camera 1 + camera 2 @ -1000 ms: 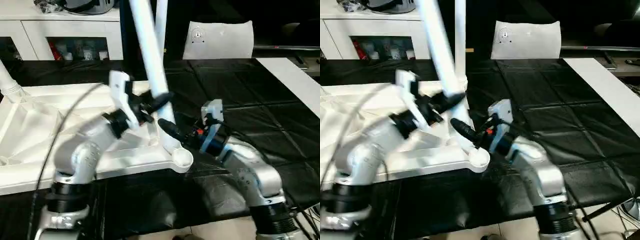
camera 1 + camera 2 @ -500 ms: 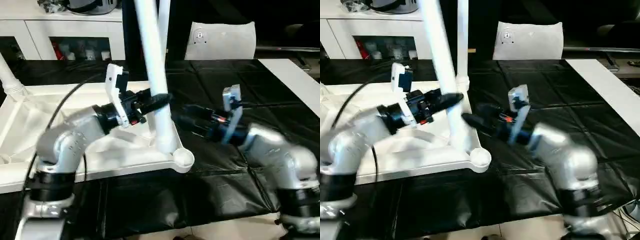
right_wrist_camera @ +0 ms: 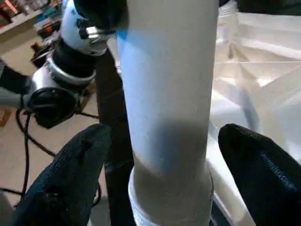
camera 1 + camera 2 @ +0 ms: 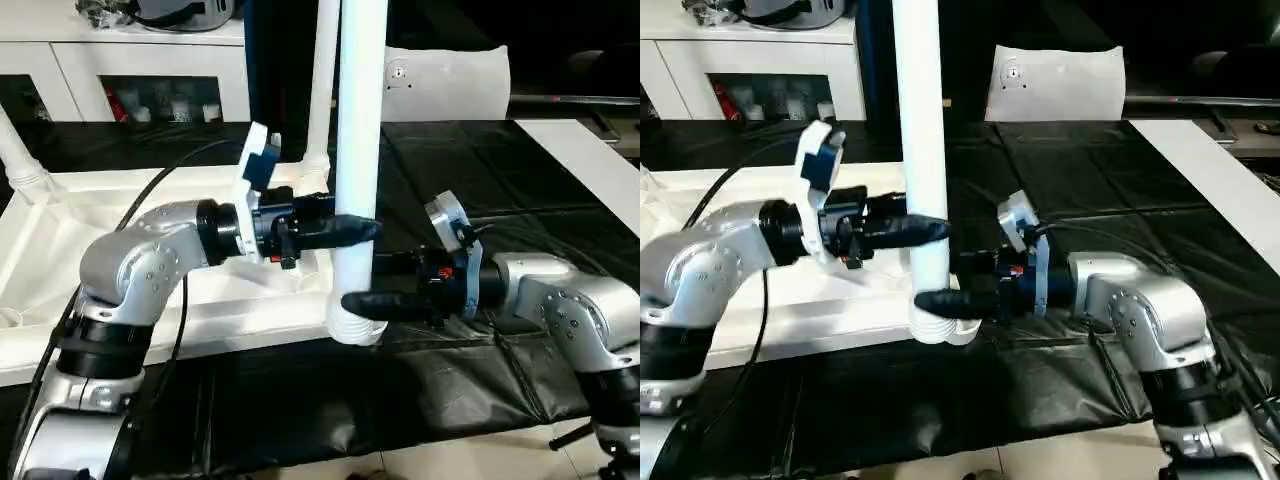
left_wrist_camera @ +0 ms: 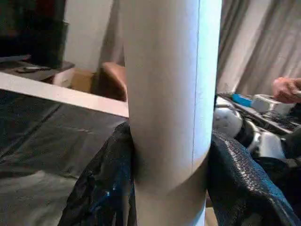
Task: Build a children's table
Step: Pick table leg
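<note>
While the leg (image 4: 358,150) is held upright out of the tabletop (image 4: 60,250) corner socket, left gripper (image 5: 162,174) clamped around it at 9 o'clock, right gripper (image 3: 155,174) spread wide, straddling its base at 3 o'clock.

A white leg (image 4: 921,170) stood upright, its ribbed lower end at the near corner of the tabletop (image 4: 790,300). The left gripper (image 4: 923,232) reached in from nine o'clock, its black fingers clamped on the leg at mid-height. The right gripper (image 4: 940,300) came from three o'clock, lower, one finger lying across the leg's base, spread either side of it.
</note>
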You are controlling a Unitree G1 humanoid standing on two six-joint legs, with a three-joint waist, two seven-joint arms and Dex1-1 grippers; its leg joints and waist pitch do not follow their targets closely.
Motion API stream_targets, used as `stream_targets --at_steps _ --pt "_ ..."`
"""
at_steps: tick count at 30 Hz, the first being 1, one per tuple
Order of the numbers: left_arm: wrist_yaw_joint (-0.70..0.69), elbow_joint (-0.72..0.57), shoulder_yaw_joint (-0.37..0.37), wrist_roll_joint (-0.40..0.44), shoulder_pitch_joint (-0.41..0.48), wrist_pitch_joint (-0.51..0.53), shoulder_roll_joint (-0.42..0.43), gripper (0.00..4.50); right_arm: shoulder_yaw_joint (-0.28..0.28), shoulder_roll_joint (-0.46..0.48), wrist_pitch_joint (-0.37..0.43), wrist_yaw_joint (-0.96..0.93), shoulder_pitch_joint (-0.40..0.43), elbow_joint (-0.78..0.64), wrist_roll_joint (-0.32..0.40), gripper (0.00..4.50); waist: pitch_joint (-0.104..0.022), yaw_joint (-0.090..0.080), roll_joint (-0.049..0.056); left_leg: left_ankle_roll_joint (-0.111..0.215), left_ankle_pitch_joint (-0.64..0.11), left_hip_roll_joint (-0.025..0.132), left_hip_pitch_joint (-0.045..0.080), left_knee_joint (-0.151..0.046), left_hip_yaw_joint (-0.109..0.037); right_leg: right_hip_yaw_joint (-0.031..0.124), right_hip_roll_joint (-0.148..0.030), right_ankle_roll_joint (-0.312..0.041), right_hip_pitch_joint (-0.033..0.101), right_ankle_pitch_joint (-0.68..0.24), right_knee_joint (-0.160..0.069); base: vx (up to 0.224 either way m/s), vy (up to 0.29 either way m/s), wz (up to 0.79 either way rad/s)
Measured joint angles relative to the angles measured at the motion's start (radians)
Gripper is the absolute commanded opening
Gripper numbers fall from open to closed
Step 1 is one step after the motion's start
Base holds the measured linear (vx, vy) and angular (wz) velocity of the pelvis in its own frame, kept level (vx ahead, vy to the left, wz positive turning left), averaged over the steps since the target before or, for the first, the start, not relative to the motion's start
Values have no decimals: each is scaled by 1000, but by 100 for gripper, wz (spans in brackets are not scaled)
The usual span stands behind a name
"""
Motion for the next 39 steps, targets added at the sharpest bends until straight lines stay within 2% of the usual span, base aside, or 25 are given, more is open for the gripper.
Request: stream_targets --at_steps 10,11,14,18,22,26,31,39 --pt "-82 20 -43 1 -21 -1 12 190 45 -1 -20 84 -42 17 -6 410 0 14 -4 0 0 0 1 1 0 0 0 0 0 0 1 0 0 0" --pt "-88 25 -43 2 -21 -1 13 190 50 -1 -20 94 -42 19 -6 382 0 16 -5 0 0 0 1 1 0 0 0 0 0 0 1 0 0 0" --pt "-103 34 -47 5 -27 -6 13 190 56 -1 -19 107 -42 21 -6 370 0 22 -6 0 0 0 3 1 0 0 -1 0 0 0 1 0 0 0" --pt "-117 42 -60 13 -43 -20 12 190 57 -2 -18 128 -47 35 -3 327 0 24 -7 0 0 0 3 1 0 0 -1 0 0 0 1 0 0 0" --pt "-131 57 -64 15 -51 -23 9 190 57 -1 -18 132 -48 44 -4 287 0 24 -7 0 0 0 3 1 0 0 -1 0 0 0 1 0 0 0" --pt "-136 59 -66 15 -51 -23 6 190 57 0 -18 132 -48 49 -7 267 0 24 -7 0 0 0 3 1 0 0 -1 0 0 0 1 0 0 0" --pt "-144 63 -71 20 -54 -26 -2 190 58 10 -18 134 -49 60 -7 211 0 24 -7 0 0 0 3 1 0 0 -1 0 0 0 2 0 0 0" --pt "-145 78 -70 23 -55 -28 -12 190 58 8 -20 137 -49 60 -16 193 0 24 -7 0 0 0 3 1 0 0 -1 0 0 0 2 0 0 0"
